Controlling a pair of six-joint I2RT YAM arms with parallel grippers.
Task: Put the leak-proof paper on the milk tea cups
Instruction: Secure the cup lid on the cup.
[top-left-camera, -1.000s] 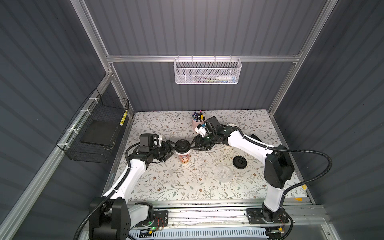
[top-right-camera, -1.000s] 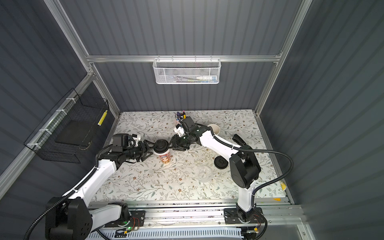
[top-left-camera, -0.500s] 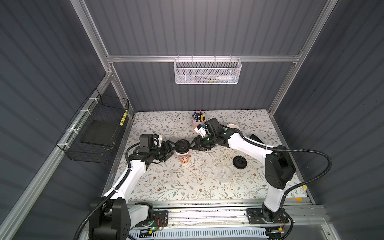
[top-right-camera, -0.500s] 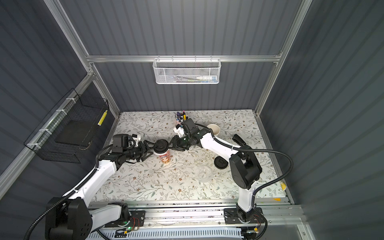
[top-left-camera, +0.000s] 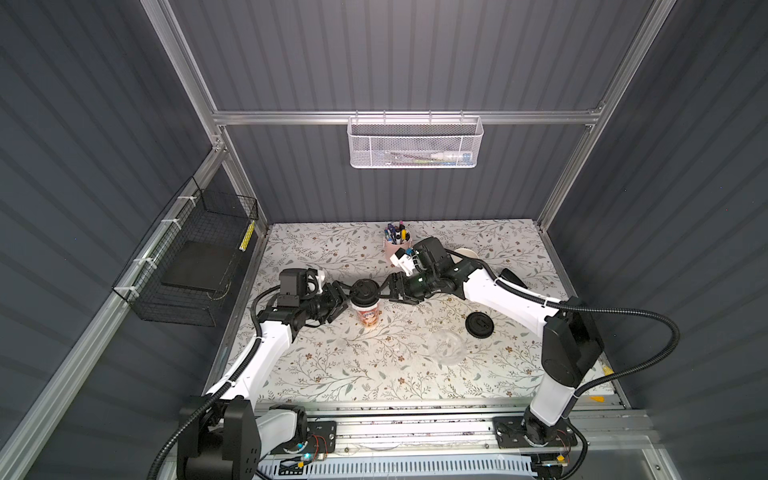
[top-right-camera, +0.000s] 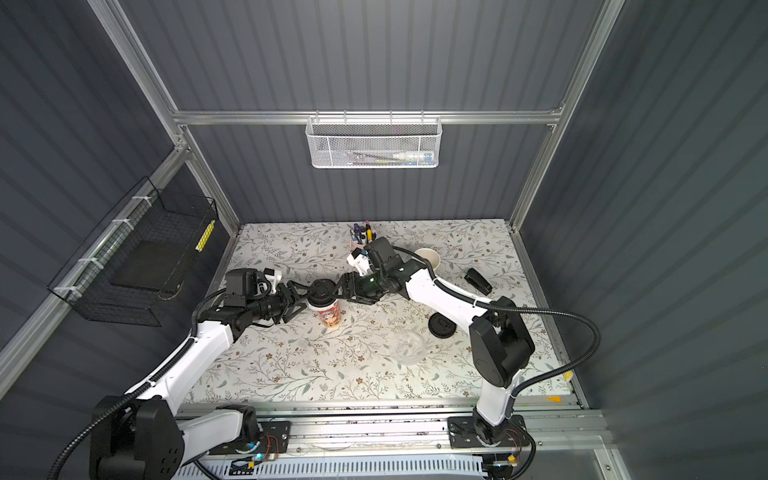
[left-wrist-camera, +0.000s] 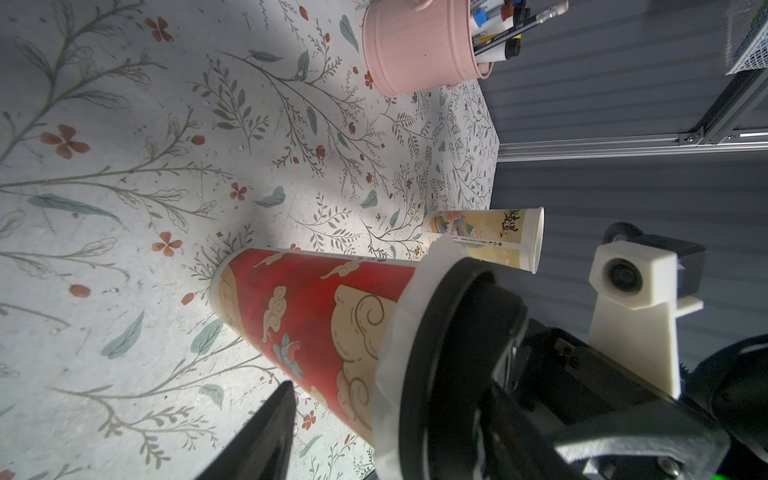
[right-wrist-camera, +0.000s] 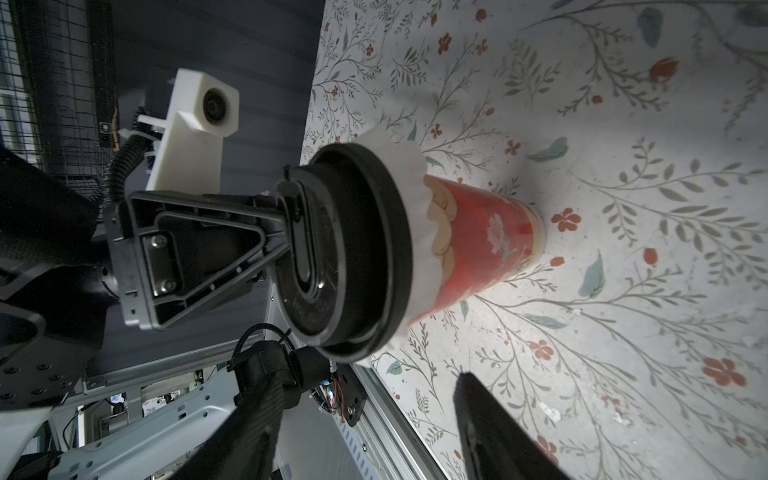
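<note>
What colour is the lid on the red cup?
Black. The lid shows best in the right wrist view.

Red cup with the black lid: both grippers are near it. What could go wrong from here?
The red cup is tall and narrow-based, and the left gripper and right gripper flank its black lid; a sideways nudge might tip it.
The leak-proof paper frills unevenly under the lid, so it may sit off-centre.
The right arm passes close to the uncovered pale cup; retracting could knock it.

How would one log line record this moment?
red paper cup: white film under black plastic lid | left pincer: open, touching lid | right pincer: open | cream paper cup: uncovered
</note>
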